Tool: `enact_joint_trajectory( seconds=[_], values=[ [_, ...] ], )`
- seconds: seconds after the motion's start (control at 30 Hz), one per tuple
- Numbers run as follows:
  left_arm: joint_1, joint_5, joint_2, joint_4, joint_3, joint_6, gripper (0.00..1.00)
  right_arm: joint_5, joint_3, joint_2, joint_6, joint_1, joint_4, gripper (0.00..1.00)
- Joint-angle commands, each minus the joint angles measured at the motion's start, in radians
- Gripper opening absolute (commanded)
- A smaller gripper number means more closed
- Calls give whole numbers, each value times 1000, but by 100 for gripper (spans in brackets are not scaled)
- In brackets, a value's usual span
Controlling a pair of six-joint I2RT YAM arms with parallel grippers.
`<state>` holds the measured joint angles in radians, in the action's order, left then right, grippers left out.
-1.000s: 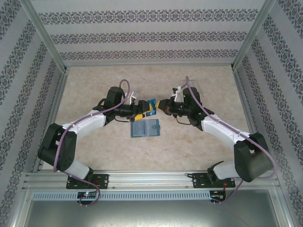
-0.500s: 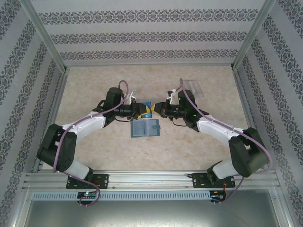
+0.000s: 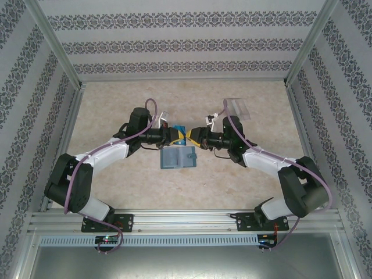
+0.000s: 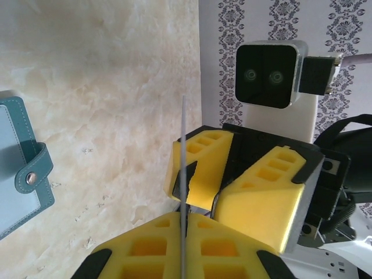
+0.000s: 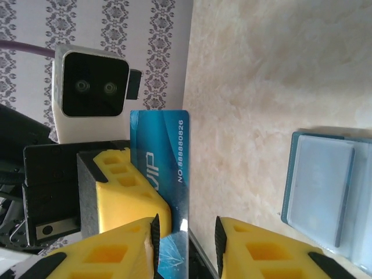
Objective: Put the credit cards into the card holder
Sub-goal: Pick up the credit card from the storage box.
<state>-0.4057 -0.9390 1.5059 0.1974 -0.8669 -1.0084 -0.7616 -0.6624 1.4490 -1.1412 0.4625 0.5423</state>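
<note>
Shows the left gripper clenched on a blue card, pinching its flat faces between yellow fingers and holding it on edge in the air over the middle of the bench. Meets the right gripper nose to nose there, with one arm reaching in from each side. Finds that right gripper released, with jaws parted well beyond the card's thickness and the card's free end standing in the gap, nearer one finger than the other. Reads "VIP" and a row of digits on the card's face from the right wrist view. Reduces the same card to a thin grey line, edge-on, from the left wrist view, with the right wrist's camera facing back above the opposing fingers. Puts the holder flat on the bench just to the near-edge side of the meeting grippers, below the card and apart from it. Lies open, pale pocketed inside up, with its teal clasp tab sticking out at one side. Leaves a clear box well apart from all this, toward the far right corner of the bench.
</note>
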Motion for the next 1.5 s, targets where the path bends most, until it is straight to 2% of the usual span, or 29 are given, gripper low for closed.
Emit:
enact_joint_trajectory(
  seconds=[0.0, 0.17, 0.3, 0.53, 0.77, 0.87, 0.97, 1.37, 1.47],
  values=[
    [6, -22, -27, 86, 7, -37, 4, -57, 45, 15, -61, -10, 200, 32],
    [8, -34, -27, 100, -12, -46, 5, -85, 80, 24, -101, -7, 304, 32],
    [8, -45, -23, 99, -20, -47, 5, -104, 105, 50, -199, -10, 455, 31],
    [8, -59, -27, 104, -18, -52, 5, -115, 96, 103, -253, 2, 528, 30],
    [8, -60, -30, 123, -13, -68, 7, -119, 108, 113, -261, 11, 552, 29],
    [8, -58, -28, 101, -17, -54, 7, -116, 118, 103, -257, 14, 551, 19],
    [7, -51, -27, 98, -14, -53, 7, -115, 131, 97, -260, 14, 559, 17],
    [8, -53, -18, 96, -20, -53, 8, -111, 132, 92, -279, 37, 585, 18],
    [8, -59, -14, 93, -25, -51, 9, -106, 137, 90, -275, 39, 583, 6]
  ],
)
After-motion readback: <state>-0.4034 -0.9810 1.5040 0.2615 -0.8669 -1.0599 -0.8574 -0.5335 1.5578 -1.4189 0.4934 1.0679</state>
